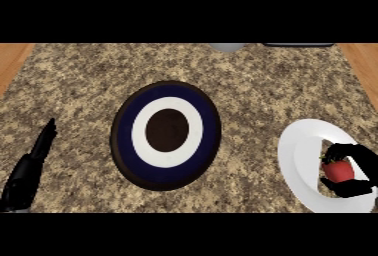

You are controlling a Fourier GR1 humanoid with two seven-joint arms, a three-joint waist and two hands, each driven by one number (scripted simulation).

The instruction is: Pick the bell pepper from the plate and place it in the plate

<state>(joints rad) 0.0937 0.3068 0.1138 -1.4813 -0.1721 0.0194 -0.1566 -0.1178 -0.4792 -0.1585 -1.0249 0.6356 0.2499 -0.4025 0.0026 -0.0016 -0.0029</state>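
Red pepper sits inside the right hand's curled fingers, apparently over the white plate; dark plate lies leftward.

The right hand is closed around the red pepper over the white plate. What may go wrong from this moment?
1. The right hand covers much of the bell pepper, so how securely it sits cannot be judged; it might slip during the carry.
2. The white plate lies at the view's right edge, so the pepper must cross bare counter to the dark ringed plate; it could land on the rim and roll off.
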